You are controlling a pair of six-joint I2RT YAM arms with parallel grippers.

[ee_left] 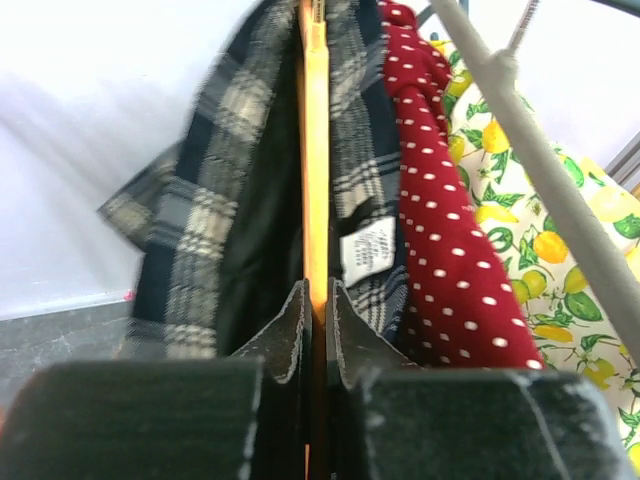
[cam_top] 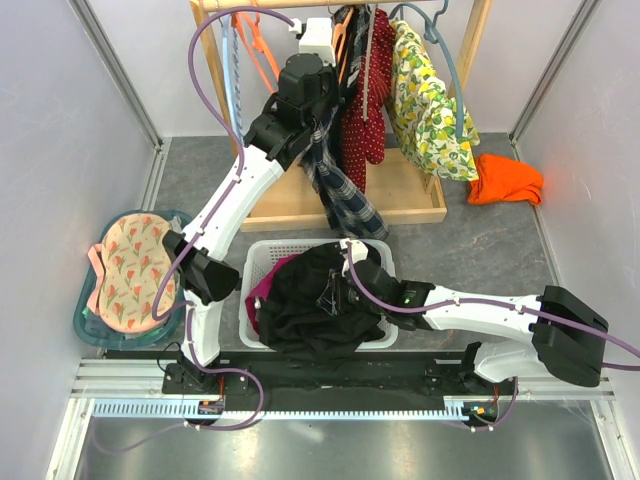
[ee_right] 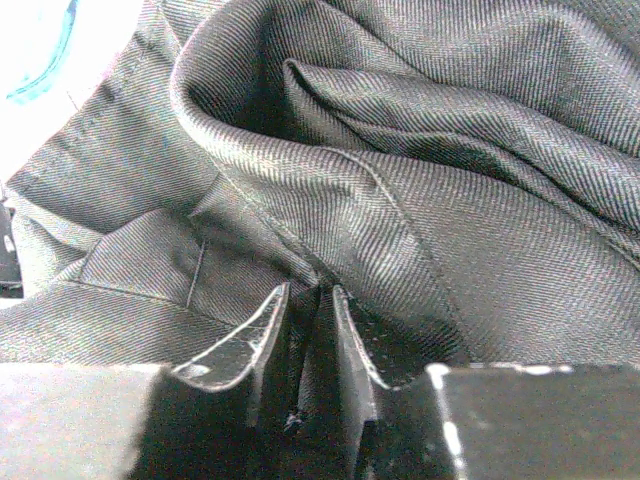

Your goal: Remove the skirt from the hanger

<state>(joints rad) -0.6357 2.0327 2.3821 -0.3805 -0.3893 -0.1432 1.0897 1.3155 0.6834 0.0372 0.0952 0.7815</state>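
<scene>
The plaid skirt [cam_top: 345,195] hangs on the rack from the pale peach-orange hanger [cam_top: 343,48], its hem trailing down towards the basket. In the left wrist view the skirt [ee_left: 200,220] drapes on both sides of the hanger bar [ee_left: 316,150]. My left gripper [cam_top: 320,108] is up at the rack, and its jaws [ee_left: 318,300] are shut on the hanger bar. My right gripper [cam_top: 335,290] is low over the basket, partly open at the plain black garment [ee_right: 450,200].
A white basket [cam_top: 265,250] holds the black garment [cam_top: 300,310] and a magenta one [cam_top: 258,292]. The wooden rack [cam_top: 400,205] also carries a red dotted garment [cam_top: 372,110], a lemon-print garment [cam_top: 430,100], a red-orange hanger [cam_top: 255,45] and a light-blue hanger [cam_top: 440,40]. An orange cloth [cam_top: 505,180] lies at right and a teal bin [cam_top: 100,335] at left.
</scene>
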